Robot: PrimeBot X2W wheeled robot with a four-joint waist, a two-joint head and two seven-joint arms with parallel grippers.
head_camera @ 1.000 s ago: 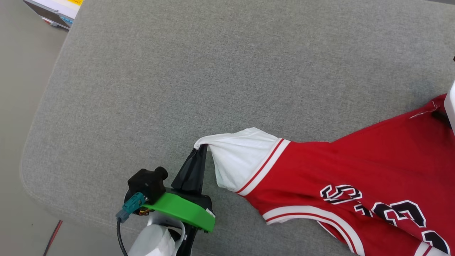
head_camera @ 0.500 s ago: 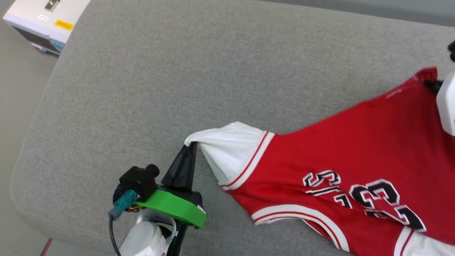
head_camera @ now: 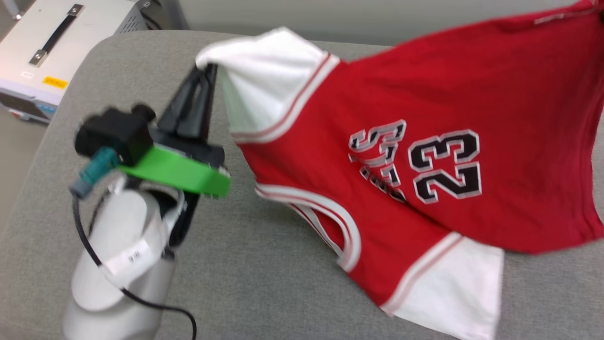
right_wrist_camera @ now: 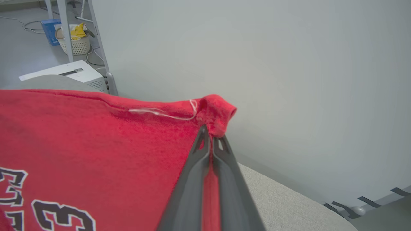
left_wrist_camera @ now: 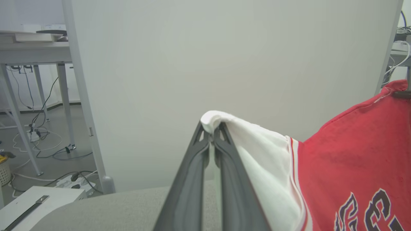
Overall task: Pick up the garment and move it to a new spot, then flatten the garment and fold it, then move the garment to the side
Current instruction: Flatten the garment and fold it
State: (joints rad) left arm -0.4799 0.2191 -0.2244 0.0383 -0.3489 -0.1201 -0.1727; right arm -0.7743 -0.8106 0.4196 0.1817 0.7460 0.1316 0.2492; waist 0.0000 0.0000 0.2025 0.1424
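Note:
The garment [head_camera: 401, 141], a red jersey with white sleeves and black "23" lettering, hangs lifted above the grey cushion [head_camera: 264, 283], stretched between my two grippers. My left gripper [head_camera: 207, 68] is shut on the tip of one white sleeve [left_wrist_camera: 257, 144]; the left wrist view shows its fingers pinching the cloth at the left gripper's tips [left_wrist_camera: 212, 126]. My right gripper [right_wrist_camera: 210, 134] is shut on a red corner of the garment [right_wrist_camera: 215, 112] with a loose white thread. The other white sleeve [head_camera: 453, 288] droops onto the cushion at the lower right.
A white equipment box [head_camera: 52, 75] with a black handle stands on the floor beyond the cushion's far left corner. A pale partition wall [left_wrist_camera: 224, 64] rises behind the cushion. Table legs, cables and a basket [right_wrist_camera: 74, 41] lie off to the left.
Both arms have raised the garment off the cushion, so it now hangs spread in the air. The right gripper has shut on the red corner. The head camera has tilted up.

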